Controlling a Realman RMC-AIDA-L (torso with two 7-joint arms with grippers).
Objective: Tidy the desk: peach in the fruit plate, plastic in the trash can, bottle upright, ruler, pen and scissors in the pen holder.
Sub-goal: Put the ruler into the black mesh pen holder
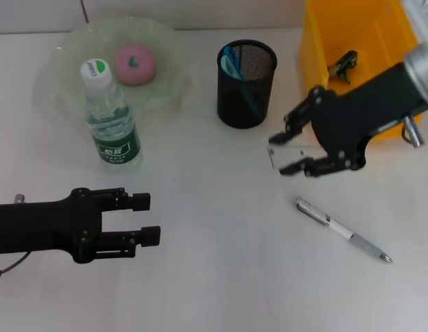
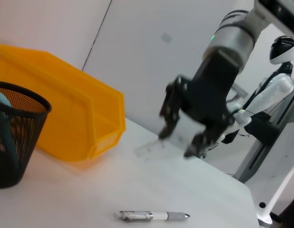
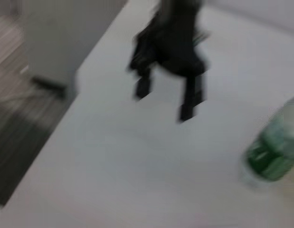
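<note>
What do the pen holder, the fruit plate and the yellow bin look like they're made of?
Pen holder: black wire mesh, probably metal; its wall shows a fine see-through grid. Fruit plate: translucent pale green, glass or plastic; the table shows through its rim. Yellow bin: opaque moulded plastic, smooth and slightly glossy, by its look.

Left wrist view. White desk (image 2: 137, 190) runs to its far edge, where a pale wall rises behind.

Black mesh pen holder (image 2: 14, 137) stands at the near side, a blue item showing inside. Yellow bin (image 2: 75, 118) sits just behind it, resting on the desk.

Pen (image 2: 154, 216), silver and white, lies flat on the desk, well apart from the holder.

Right end effector (image 2: 182, 140) hangs above the desk past the bin, fingers spread, a clear flat ruler (image 2: 151, 147) between them, its lower end well above the surface.

White humanoid figure (image 2: 275, 85) stands beyond the desk.
</note>
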